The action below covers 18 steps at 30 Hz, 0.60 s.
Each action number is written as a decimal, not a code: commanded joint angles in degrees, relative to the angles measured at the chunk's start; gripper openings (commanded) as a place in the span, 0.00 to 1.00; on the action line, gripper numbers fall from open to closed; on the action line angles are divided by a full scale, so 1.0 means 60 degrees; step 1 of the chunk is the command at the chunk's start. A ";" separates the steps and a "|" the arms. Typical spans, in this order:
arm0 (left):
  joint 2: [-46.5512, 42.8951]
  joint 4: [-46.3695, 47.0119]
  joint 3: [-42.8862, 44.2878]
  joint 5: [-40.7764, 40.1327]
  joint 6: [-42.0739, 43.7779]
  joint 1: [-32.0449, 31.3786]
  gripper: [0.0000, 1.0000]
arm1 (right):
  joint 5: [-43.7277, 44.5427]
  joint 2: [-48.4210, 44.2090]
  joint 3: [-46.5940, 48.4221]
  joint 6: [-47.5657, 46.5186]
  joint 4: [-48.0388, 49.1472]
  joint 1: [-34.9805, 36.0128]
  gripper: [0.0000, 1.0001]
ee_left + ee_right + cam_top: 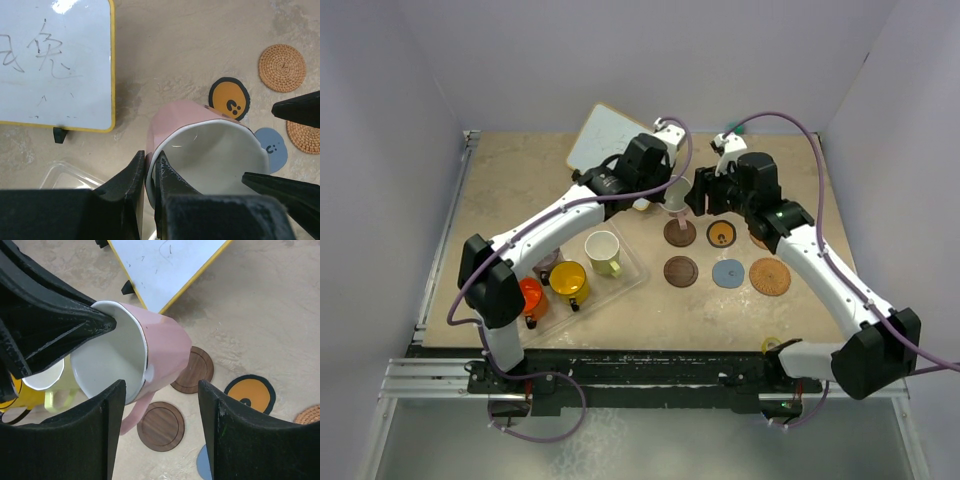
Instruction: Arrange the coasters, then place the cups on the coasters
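Top external view: the table (520, 190) carries a whiteboard (605, 135) at the far side, a clear tray (625, 288) near left, and the coasters (728, 273) in two rows to the right. The left arm (560, 215) and right arm (820, 265) reach in and meet over the left end of the far row. The green cup (604, 252), yellow cup (568, 281) and orange cup (531, 297) wait in the tray.

The pink cup (165, 347) hangs in the air above the far dark coaster (680, 233), which peeks out from under it in the right wrist view. The left gripper (150, 172) pinches the cup's rim on its left side, one finger inside and one outside. The right gripper (161, 390) comes from the right with fingers spread, one on each side of the cup's body. A gap shows at one finger; contact at the other cannot be told.

The cup thus lies between the right fingers, but only the left gripper holds it. Its long axis is tilted: the mouth turns up and leftward, the base down and rightward. The handle (132, 420) sticks out low on the near side. The next move likely turns on the right gripper closing on the cup and the left letting go.
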 commanded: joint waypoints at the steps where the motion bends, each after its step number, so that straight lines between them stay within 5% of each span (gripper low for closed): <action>1: -0.0408 0.1155 0.0298 -0.0210 -0.0492 -0.0123 0.03 | 0.0141 0.0200 0.0389 0.0211 0.0445 0.0030 0.61; 18: -0.0163 0.1225 0.0243 -0.0851 -0.0868 -0.0339 0.03 | 0.1608 0.1520 0.1216 0.0191 -0.0212 0.0399 0.33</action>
